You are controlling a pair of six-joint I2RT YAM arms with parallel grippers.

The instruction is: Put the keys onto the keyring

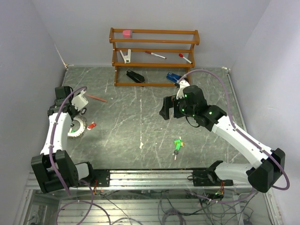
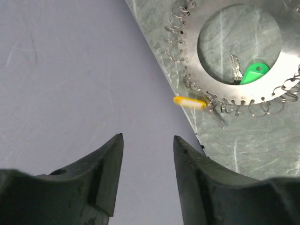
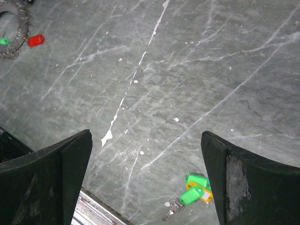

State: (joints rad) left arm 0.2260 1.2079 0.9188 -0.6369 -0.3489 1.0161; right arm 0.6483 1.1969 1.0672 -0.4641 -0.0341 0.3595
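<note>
text: none legible | labels: none legible | numbers: none legible

Wooden rack (image 1: 154, 32) sits at 12 o'clock on the grey marbled table (image 1: 117, 126). Its top shelf has a pink block (image 1: 126, 33) at the 9 o'clock end; the middle shelf has a white clip (image 1: 125, 56), a red-capped pen (image 1: 154, 55) and a second pen (image 1: 184, 58) toward 3 o'clock; at the bottom level are a black stapler (image 1: 135, 76) and a blue item (image 1: 173, 77). A thin orange-red stick (image 1: 97, 98) lies flat at 10 o'clock, a white fleck (image 1: 141, 146) just toward 6 o'clock of centre, and a metal rail (image 1: 150, 176) runs along the 6 o'clock edge.
</note>
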